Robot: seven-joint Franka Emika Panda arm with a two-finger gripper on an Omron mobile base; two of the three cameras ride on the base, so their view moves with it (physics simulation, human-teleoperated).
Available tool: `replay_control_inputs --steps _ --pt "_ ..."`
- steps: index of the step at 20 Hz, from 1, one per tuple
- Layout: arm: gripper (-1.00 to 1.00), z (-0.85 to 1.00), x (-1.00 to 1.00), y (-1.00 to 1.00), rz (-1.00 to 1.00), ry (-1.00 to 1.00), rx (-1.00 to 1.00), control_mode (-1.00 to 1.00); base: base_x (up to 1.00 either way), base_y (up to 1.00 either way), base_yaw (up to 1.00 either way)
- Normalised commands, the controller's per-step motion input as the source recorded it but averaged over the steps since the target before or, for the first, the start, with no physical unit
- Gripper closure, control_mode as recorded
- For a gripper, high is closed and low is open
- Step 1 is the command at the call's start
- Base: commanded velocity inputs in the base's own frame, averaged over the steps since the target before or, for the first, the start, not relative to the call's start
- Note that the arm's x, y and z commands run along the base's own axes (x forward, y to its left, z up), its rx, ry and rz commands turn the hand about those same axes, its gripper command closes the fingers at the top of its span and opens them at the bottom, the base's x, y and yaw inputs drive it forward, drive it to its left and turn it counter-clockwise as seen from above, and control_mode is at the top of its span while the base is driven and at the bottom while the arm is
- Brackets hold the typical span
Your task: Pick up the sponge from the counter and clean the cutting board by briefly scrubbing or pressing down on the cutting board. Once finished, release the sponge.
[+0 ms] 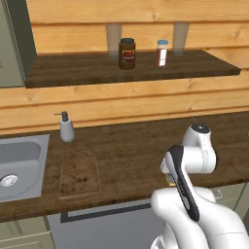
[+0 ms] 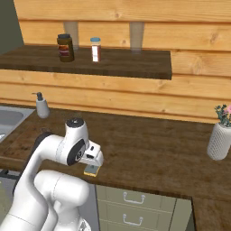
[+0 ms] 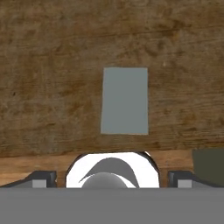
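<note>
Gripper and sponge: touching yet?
Apart. In the hand view the sponge lies flat on the counter, and the fingertips stand wide open at the bottom edge, with bare wood between them and the sponge.

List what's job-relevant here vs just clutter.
Job:
sponge, under the open claw
cutting board, beside the sink
counter

Clutter:
sink
soap dispenser
dark jar
blue-capped jar
flower vase
</note>
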Motion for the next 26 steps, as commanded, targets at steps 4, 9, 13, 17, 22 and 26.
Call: replay_control_inputs --steps 4,9,13,17,22,26 --pt "-1.00 -0.27 0.00 -0.01 0.00 0.00 -0.03 -1.00 0.00 0.00 0.00" --pt "-1.00 -0.24 0.19 -0.10 0.00 0.00 -0.08 -1.00 0.00 0.00 0.00" --pt "-1.00 -0.20 0.14 -0.02 0.00 0.00 0.01 -1.00 0.00 0.00 0.00" --pt "-1.00 -0.30 0.04 0.00 0.02 0.00 0.05 -1.00 0.00 0.00 0.00" --pt "-1.00 -0.35 0.19 0.00 0.02 0.00 0.00 -1.00 0.00 0.00 0.00" --pt "-1.00 -0.44 0.25 0.02 0.02 0.00 0.00 -1.00 0.00 0.00 0.00"
